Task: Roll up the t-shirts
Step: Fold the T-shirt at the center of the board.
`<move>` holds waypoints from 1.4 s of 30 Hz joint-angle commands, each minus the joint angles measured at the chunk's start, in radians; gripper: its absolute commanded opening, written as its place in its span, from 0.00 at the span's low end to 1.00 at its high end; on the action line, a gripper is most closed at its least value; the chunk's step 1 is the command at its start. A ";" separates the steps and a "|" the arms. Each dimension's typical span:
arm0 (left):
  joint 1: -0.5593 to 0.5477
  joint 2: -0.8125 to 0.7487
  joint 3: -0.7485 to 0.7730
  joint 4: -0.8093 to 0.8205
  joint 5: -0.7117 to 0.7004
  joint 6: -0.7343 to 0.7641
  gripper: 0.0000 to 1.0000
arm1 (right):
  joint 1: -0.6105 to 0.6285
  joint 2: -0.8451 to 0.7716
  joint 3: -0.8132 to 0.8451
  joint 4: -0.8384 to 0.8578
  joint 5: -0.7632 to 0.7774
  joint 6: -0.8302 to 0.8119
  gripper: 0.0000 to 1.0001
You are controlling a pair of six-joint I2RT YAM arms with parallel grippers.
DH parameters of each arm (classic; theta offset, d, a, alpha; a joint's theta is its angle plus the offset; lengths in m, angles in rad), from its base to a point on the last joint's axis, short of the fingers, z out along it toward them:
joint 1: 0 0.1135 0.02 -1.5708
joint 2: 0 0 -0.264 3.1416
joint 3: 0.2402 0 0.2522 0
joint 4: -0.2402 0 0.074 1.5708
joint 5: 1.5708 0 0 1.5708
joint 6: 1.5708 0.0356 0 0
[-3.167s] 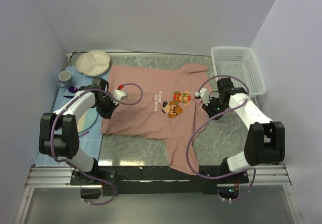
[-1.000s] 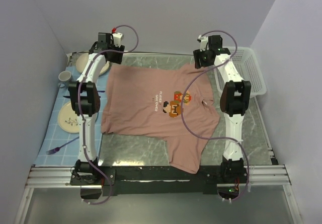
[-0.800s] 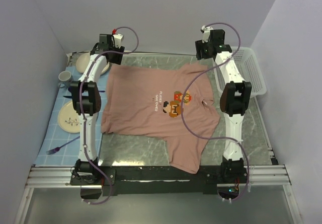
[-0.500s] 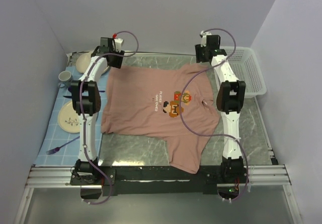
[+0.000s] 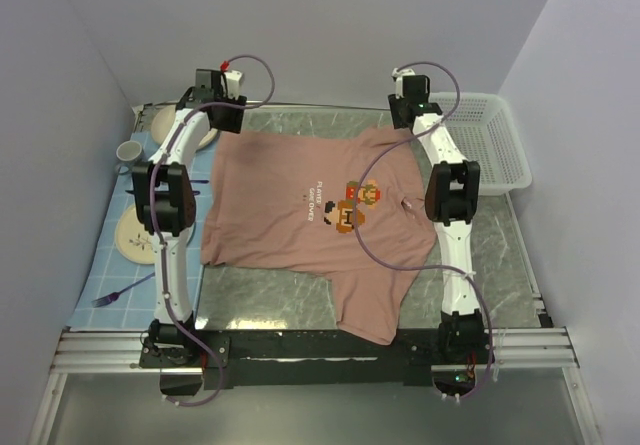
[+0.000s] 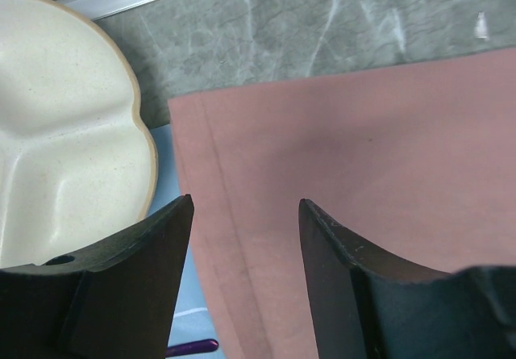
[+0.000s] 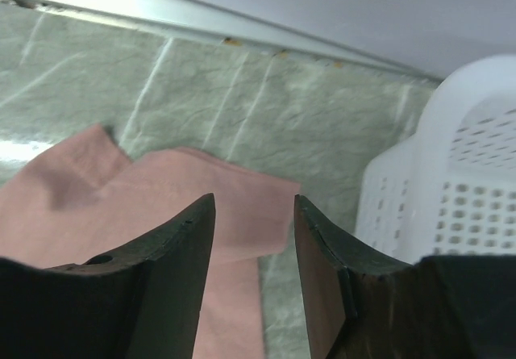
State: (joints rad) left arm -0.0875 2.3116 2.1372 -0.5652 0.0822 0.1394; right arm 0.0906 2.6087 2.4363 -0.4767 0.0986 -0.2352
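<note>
shirt position: the t-shirt (image 5: 300,205) lies spread flat on the counter (image 5: 480,255), print (image 5: 350,205) facing up, filling most of the middle.
long axis: runs left to right across the counter. The hem is at the left and the neck end at the right, judged from where the sleeves sit.
sleeves: one points to the far edge (image 7: 161,173), the other to the near edge (image 5: 365,310).
left claw: the left claw (image 6: 246,206) is over the far-left hem corner (image 6: 189,109). Its jaws are well apart, straddling the side hem, and hold nothing. The tips do not touch the cloth.
right claw: the right claw (image 7: 254,202) is over the tip of the far sleeve. Its jaws are parted by a moderate gap, cloth shows between them, and nothing is pinched.
why so placed: both arms reach to the far edge, likely to take its two ends together, so that side can be folded or tidied evenly before rolling.
neighbours: a divided dish (image 6: 64,117) sits just beside the hem corner. A white basket (image 7: 459,181) sits just beside the sleeve tip.
progress: rolling has not yet started.
</note>
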 commanded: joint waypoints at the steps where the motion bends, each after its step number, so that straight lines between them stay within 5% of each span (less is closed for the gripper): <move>1: -0.018 -0.095 -0.022 -0.005 0.039 -0.037 0.61 | 0.012 0.042 0.046 0.052 0.131 -0.125 0.50; 11: -0.023 -0.161 -0.063 -0.002 0.080 -0.072 0.61 | 0.024 0.070 0.059 0.029 0.107 -0.222 0.45; 14: -0.026 -0.167 -0.056 -0.005 0.090 -0.077 0.61 | 0.028 0.083 0.050 0.038 0.148 -0.259 0.10; 15: -0.026 -0.170 -0.054 -0.004 0.091 -0.078 0.61 | 0.026 0.089 0.044 0.055 0.161 -0.271 0.05; 22: -0.027 -0.178 -0.056 -0.009 0.079 -0.066 0.61 | 0.021 0.094 0.015 0.105 0.188 -0.332 0.48; 42: -0.043 -0.176 -0.042 -0.018 0.068 -0.043 0.61 | 0.014 0.111 0.085 -0.036 -0.033 -0.535 0.47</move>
State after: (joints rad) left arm -0.1253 2.1921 2.0808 -0.5766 0.1513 0.0856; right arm 0.1112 2.6930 2.4561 -0.4793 0.1062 -0.7307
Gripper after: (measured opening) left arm 0.606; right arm 0.473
